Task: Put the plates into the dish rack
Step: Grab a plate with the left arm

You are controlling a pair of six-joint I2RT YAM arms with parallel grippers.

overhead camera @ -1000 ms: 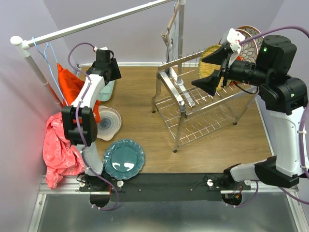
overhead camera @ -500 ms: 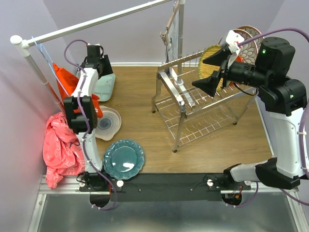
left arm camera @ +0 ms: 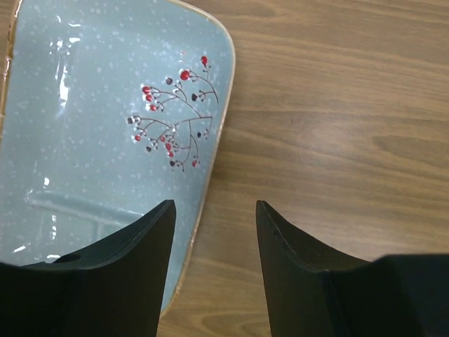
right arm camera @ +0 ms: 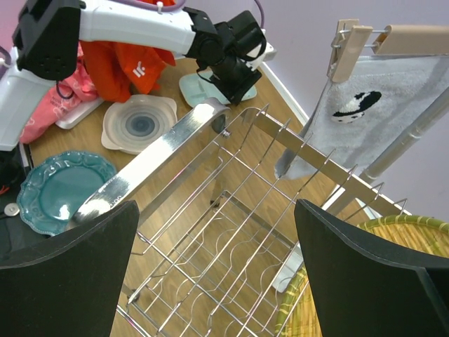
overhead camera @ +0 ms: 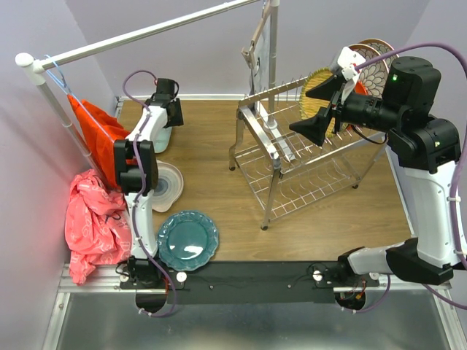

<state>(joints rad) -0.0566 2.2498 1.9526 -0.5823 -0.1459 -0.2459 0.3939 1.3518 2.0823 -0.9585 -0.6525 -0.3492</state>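
Far left on the wooden table [left arm camera: 337, 105], the left gripper [left arm camera: 214, 207] is hovering open-jawed astride the rim of a flat pale-blue glazed berry-sprig plate [left arm camera: 105, 105], probably stiff, slick and breakable; that rim is offering the grip.

A shiny two-tier metal wire dish rack [overhead camera: 292, 157] stands on the right half of the wooden table. A yellow woven plate [overhead camera: 315, 86] and two brown-rimmed white floral plates [overhead camera: 376, 62] stand on edge at its far right end. Well to its left, a teal scalloped plate [overhead camera: 187, 240], a white-grey swirl plate [overhead camera: 166, 186] and a pale-blue rounded-square plate with a red-berry sprig [left arm camera: 91, 126] lie flat.
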